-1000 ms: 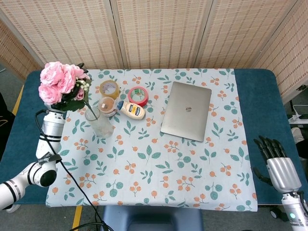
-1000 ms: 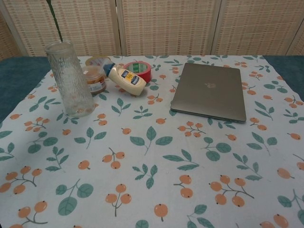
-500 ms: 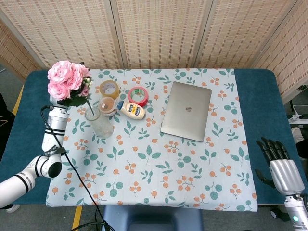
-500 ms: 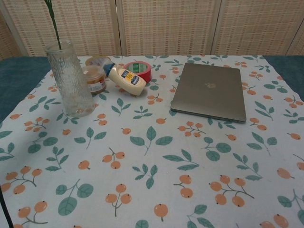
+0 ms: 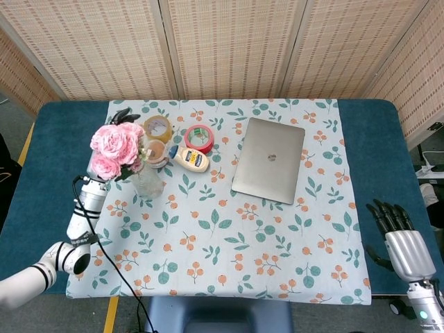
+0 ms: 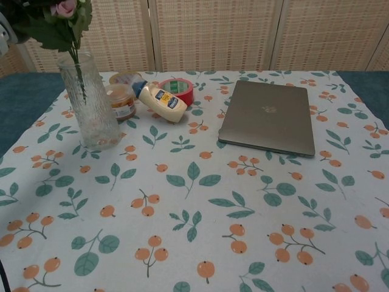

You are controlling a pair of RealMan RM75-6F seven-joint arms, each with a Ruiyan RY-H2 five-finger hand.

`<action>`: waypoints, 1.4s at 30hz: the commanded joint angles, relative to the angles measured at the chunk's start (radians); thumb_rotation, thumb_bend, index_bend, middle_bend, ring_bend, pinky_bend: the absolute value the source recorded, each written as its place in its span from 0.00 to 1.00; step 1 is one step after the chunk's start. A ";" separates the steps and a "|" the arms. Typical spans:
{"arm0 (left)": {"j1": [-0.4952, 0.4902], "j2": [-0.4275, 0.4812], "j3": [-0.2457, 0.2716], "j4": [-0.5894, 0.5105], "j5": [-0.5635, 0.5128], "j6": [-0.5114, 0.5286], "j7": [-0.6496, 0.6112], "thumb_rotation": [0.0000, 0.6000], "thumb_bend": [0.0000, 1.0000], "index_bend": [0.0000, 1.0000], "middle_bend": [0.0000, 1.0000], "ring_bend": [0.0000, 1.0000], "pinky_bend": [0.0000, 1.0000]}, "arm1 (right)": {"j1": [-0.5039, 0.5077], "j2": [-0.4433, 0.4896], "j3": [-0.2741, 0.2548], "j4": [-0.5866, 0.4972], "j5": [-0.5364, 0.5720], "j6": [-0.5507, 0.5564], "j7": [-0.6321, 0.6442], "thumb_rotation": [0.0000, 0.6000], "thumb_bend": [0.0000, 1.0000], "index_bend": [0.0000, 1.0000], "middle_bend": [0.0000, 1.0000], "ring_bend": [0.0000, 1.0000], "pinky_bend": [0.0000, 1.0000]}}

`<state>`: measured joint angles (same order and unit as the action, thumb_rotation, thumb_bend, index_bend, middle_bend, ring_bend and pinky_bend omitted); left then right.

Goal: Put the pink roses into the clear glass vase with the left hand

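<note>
The pink roses [image 5: 114, 147] stand over the clear glass vase [image 5: 146, 182] at the table's left. In the chest view their green stem [image 6: 78, 73] reaches down inside the ribbed vase [image 6: 91, 103], with leaves just above the rim. My left hand [image 5: 96, 179] grips the bunch from below and is mostly hidden under the blossoms. Only a pale sliver of it shows in the chest view's top left corner. My right hand [image 5: 397, 230] rests open and empty near the table's front right corner, away from everything.
Right behind the vase are a small jar [image 5: 155, 151], a mayonnaise bottle [image 5: 189, 159], a yellowish tape roll [image 5: 157, 127] and a red tape roll [image 5: 199, 137]. A closed laptop [image 5: 269, 159] lies right of centre. A floral cloth [image 5: 222, 236] covers the table.
The left hand has carried the roses down and to the right, from high beside the vase to over it. The stem now sits inside the vase. The right hand stayed put.
</note>
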<state>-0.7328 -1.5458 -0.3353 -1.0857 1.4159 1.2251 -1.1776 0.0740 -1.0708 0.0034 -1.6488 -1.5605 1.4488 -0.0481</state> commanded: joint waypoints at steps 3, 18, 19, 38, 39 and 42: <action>0.036 0.008 0.064 -0.001 0.037 0.012 0.045 1.00 0.44 0.00 0.00 0.00 0.06 | -0.007 0.008 0.000 -0.004 -0.009 0.016 0.012 1.00 0.24 0.00 0.00 0.00 0.00; 0.083 0.025 0.128 -0.036 0.052 0.030 0.239 1.00 0.40 0.00 0.00 0.00 0.05 | -0.015 0.018 -0.013 -0.006 -0.045 0.037 0.032 1.00 0.24 0.00 0.00 0.00 0.00; 0.086 0.033 0.134 -0.052 0.050 0.020 0.250 1.00 0.40 0.00 0.00 0.00 0.05 | -0.014 0.018 -0.013 -0.006 -0.046 0.036 0.033 1.00 0.24 0.00 0.00 0.00 0.00; 0.188 0.161 0.195 -0.145 0.051 0.061 0.484 1.00 0.39 0.00 0.00 0.00 0.05 | -0.022 0.036 -0.018 -0.010 -0.057 0.048 0.061 1.00 0.24 0.00 0.00 0.00 0.00; 0.193 0.163 0.194 -0.143 0.049 0.068 0.497 1.00 0.39 0.00 0.00 0.00 0.05 | -0.023 0.037 -0.017 -0.011 -0.057 0.050 0.062 1.00 0.24 0.00 0.00 0.00 0.00; 0.202 0.181 0.194 -0.171 0.052 0.072 0.503 1.00 0.40 0.00 0.00 0.00 0.05 | -0.028 0.039 -0.018 -0.014 -0.063 0.061 0.063 1.00 0.24 0.00 0.00 0.00 0.00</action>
<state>-0.5353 -1.3762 -0.1428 -1.2398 1.4669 1.2964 -0.6724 0.0471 -1.0327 -0.0143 -1.6619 -1.6216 1.5083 0.0147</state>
